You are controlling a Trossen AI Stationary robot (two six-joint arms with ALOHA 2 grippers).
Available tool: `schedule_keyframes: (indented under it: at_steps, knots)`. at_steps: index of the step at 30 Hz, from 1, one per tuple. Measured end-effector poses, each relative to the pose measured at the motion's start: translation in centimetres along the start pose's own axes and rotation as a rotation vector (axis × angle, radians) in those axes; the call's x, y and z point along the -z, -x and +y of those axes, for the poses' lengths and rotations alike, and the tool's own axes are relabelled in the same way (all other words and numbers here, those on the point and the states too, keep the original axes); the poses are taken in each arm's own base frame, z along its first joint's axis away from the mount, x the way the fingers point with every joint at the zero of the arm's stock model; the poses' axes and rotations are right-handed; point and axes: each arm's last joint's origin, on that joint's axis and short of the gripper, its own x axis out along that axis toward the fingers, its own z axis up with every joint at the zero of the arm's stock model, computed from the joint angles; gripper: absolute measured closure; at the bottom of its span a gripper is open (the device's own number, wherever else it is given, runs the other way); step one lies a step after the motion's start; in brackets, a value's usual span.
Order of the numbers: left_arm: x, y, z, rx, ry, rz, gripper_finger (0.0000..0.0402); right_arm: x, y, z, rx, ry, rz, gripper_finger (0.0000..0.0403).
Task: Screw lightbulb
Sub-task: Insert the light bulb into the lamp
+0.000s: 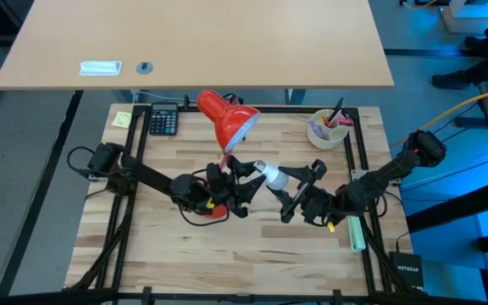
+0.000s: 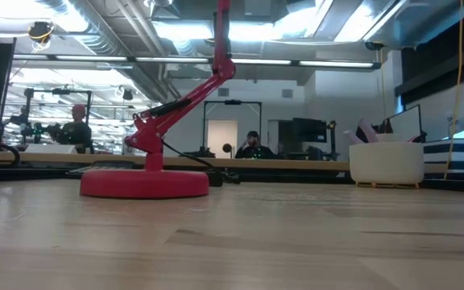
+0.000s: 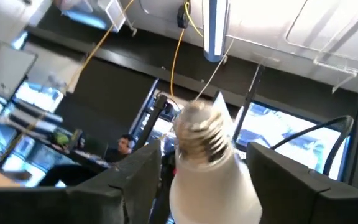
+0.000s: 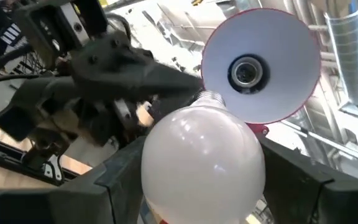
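While the right gripper's fingers grip the lightbulb (image 1: 271, 175), we risk cross-threading it if it meets the lamp (image 1: 227, 119) socket (image 4: 247, 71) tilted.

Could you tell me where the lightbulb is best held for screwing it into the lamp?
Grip the lightbulb by its round white glass, from behind, as the right gripper does, so the screw base stays free and faces the empty socket in the red shade.

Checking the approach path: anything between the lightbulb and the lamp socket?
The left gripper's fingers. In the right wrist view the lightbulb, between the right gripper fingers, points its screw base at the empty socket in the red shade, gap not bare.
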Motion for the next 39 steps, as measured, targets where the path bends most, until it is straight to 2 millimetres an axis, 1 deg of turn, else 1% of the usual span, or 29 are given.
schedule_keyframes:
  at_steps: [3, 6, 9, 12, 14, 17, 20, 22, 24, 26, 29, 33, 37, 39]
  knots:
    - [-1.4, 0.4, -1.3, 0.017, -0.09, 0.009, 0.0159, -0.8, 0.3, -0.2, 0.008, -0.015, 0.012, 0.0138]
    - [-3.2, 1.1, -2.8, -0.021, -0.18, 0.058, 0.0156, -1.5, 0.3, -0.4, 0.026, -0.028, 0.053, 0.0138]
    - [-5.9, 1.9, -4.1, -0.094, -0.261, 0.125, 0.0156, -2.0, -0.1, -0.6, 0.032, -0.008, 0.107, 0.0137]
    - [-9.3, 2.6, -4.6, -0.15, -0.28, 0.202, 0.0156, -2.5, -0.5, -0.8, 0.023, 0.008, 0.141, 0.0137]
    - [-11.8, 3.0, -4.3, -0.153, -0.248, 0.254, 0.0156, -2.8, -0.7, -0.8, 0.011, 0.017, 0.148, 0.0137]
    - [-15.4, 3.9, -3.3, -0.166, -0.193, 0.322, 0.0149, -3.2, -1.0, -1.0, 0.006, 0.016, 0.171, 0.0137]
    - [-18.4, 4.7, -2.0, -0.157, -0.144, 0.361, 0.0128, -3.4, -1.1, -1.2, 0.003, 0.021, 0.185, 0.0137]
    - [-20.4, 5.1, -1.3, -0.129, -0.117, 0.355, 0.0109, -3.4, -1.1, -1.5, 0.006, 0.022, 0.19, 0.0137]
    - [-22.2, 5.4, -0.9, -0.096, -0.113, 0.331, 0.0092, -3.4, -1.0, -2.2, 0.02, 0.02, 0.211, 0.0137]
    - [-23.8, 5.3, -0.9, -0.08, -0.157, 0.309, 0.008, -3.4, -0.9, -3.2, 0.037, 0.017, 0.233, 0.0137]
    - [-25.8, 4.7, -1.2, -0.064, -0.251, 0.341, 0.0075, -3.5, -0.6, -4.7, 0.059, 0.007, 0.258, 0.0137]
    - [-28.9, 2.8, -1.4, -0.105, -0.367, 0.4, 0.0076, -3.6, -0.1, -6.8, 0.084, -0.047, 0.269, 0.0136]
    - [-31.9, 0.9, -1.3, -0.141, -0.396, 0.476, 0.0076, -3.5, 0.3, -7.8, 0.082, -0.089, 0.27, 0.0136]
    - [-33.7, -0.1, -1.0, -0.155, -0.397, 0.481, 0.0076, -3.3, 0.2, -8.0, 0.084, -0.095, 0.278, 0.0136]
